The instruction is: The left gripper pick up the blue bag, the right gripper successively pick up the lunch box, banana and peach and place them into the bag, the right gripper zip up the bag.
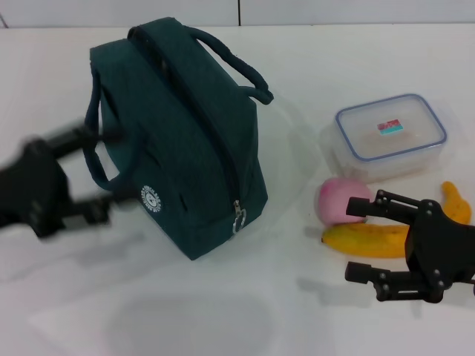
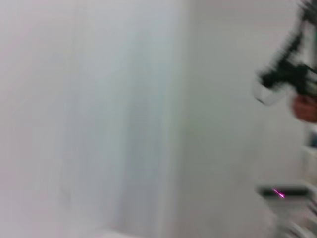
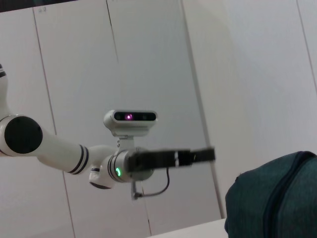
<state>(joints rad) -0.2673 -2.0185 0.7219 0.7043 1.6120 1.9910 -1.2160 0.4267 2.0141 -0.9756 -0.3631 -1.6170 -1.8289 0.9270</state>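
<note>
The blue bag stands zipped shut on the white table, with its white logo facing me; a corner of it shows in the right wrist view. My left gripper is blurred and open at the bag's near handle, one finger above and one below the loop. It also shows in the right wrist view. The lunch box lies at the right. The peach and the banana lie in front of it. My right gripper is open and empty, just over the banana.
The bag's far handle arches over its top, and the zipper pull hangs at the near end. A white panelled wall stands behind the table. The left wrist view shows a blurred wall and, at its right edge, my right arm.
</note>
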